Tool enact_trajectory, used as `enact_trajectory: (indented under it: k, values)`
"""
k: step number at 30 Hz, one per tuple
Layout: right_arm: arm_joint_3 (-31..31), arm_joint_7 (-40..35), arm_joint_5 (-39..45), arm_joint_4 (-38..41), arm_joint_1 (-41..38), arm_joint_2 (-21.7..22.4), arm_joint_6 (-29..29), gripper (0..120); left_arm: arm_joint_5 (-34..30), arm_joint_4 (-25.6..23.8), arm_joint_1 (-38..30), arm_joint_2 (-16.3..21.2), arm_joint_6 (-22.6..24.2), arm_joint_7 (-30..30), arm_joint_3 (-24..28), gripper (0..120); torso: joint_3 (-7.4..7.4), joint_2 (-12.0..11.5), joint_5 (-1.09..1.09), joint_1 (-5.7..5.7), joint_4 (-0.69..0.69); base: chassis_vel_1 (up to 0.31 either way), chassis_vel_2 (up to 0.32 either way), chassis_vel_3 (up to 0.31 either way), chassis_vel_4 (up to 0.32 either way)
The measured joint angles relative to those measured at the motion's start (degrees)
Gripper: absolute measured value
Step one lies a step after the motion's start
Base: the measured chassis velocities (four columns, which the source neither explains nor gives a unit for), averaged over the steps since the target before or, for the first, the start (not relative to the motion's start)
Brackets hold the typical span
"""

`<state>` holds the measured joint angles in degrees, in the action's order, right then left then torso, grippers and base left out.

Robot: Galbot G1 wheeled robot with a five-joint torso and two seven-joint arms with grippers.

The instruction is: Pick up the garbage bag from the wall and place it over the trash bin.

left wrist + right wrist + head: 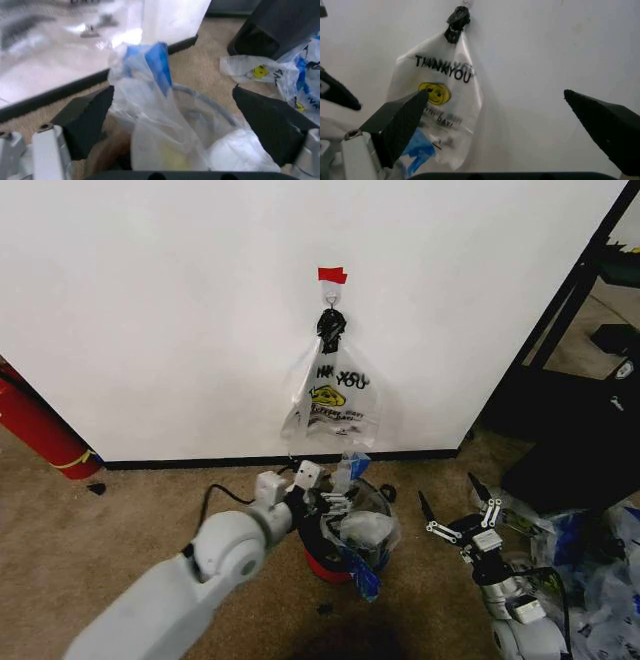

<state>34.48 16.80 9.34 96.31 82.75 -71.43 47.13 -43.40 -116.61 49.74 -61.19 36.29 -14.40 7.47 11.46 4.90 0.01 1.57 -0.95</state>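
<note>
- Head view shows the large plain white wall (180,310) with its black baseboard, a red tape strip (332,275) near the top and a small metal hook just below it.
- On that hook hangs a clear plastic bag with a yellow smiley face and black "THANK YOU" lettering (332,395), its neck knotted dark at the hook.
- Below it, on the beige carpet, stands the small round black mesh trash bin with a red base (335,565).
- The thin see-through garbage bag with blue printed patches (358,525) lies crumpled over and inside the bin's rim, one blue edge standing up at the wall side.
- The left gripper (322,498) hovers at the bin's rim, its black fingers (87,120) spread wide on either side of the bag.
- The right gripper (458,505) is raised, facing the hanging bag, well apart, jaws spread, pinching nothing.
</note>
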Motion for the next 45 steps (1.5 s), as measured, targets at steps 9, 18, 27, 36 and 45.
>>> enact_trajectory:
  k: [9,18,27,36,45]
  values:
    - [-0.24,0.01,0.12,0.38,0.02,-0.36,0.0,100,5.71,2.39,-0.31,-1.59,1.82,-1.72,2.1,59,0.0,0.0,-0.01,0.0,0.0,0.0,0.0,0.0,0.0]
    - [-0.7,-0.06,0.65,0.66,-0.07,-0.29,0.0,100,8.18,2.01,1.35,-0.94,2.64,-1.92,1.4,29,0.0,0.0,-0.01,0.0,0.01,0.0,0.0,0.0,0.0]
    - [-1.03,-0.22,1.08,0.98,-0.04,0.19,0.0,100,7.52,0.73,3.58,-0.95,4.28,-4.7,-0.8,0,0.0,0.0,-0.02,0.0,0.0,0.0,0.0,0.0,0.0]
    - [-4.58,-1.13,11.12,-1.61,-0.65,2.55,-5.42,100,3.42,-0.99,6.27,-0.87,4.27,-6.73,-5.31,0,-0.01,0.0,0.0,0.0,0.0,0.0,0.0,0.0,0.0]
    - [-11.39,-1.33,27.52,0.78,-1.89,6.87,-21.45,100,2.69,-1.81,11.03,-1.14,3.14,-7.27,-8.37,0,0.0,0.0,-0.01,0.0,0.0,0.0,0.0,0.0,0.0]
